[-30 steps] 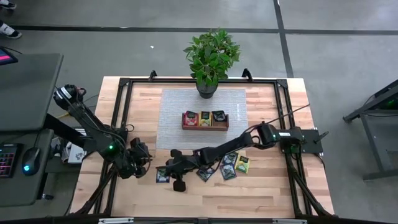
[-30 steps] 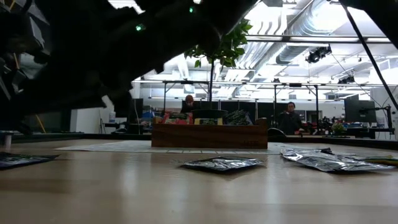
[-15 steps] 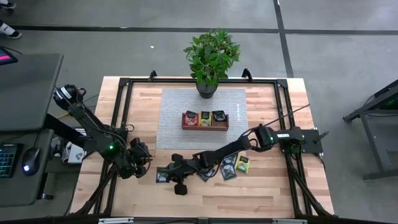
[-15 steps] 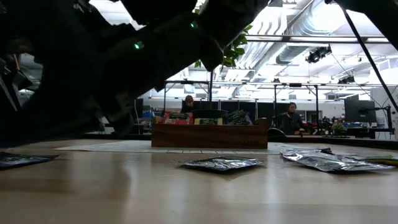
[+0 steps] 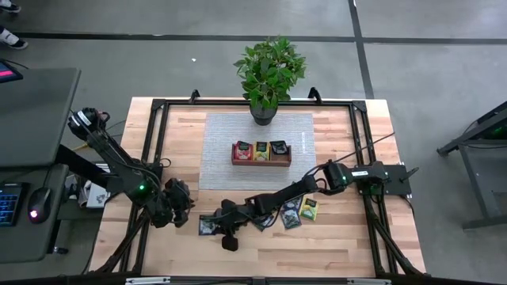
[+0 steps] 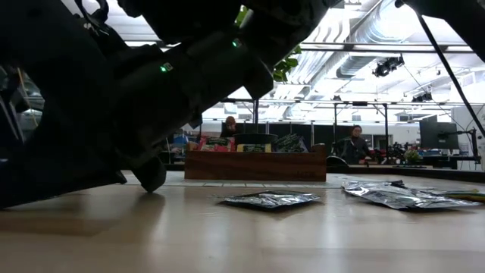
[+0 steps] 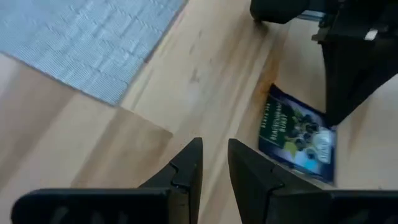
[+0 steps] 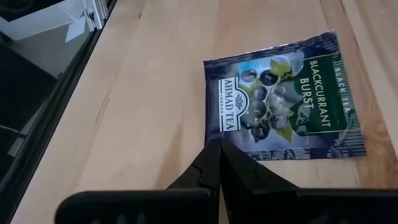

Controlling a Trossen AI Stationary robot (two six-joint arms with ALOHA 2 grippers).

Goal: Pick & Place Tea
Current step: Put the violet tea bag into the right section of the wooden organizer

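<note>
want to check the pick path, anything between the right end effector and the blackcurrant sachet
Nothing visible. The right end effector sits at the near edge of the blackcurrant sachet, fingers together, bare wooden table around it. The left end effector waits beside it.
</note>
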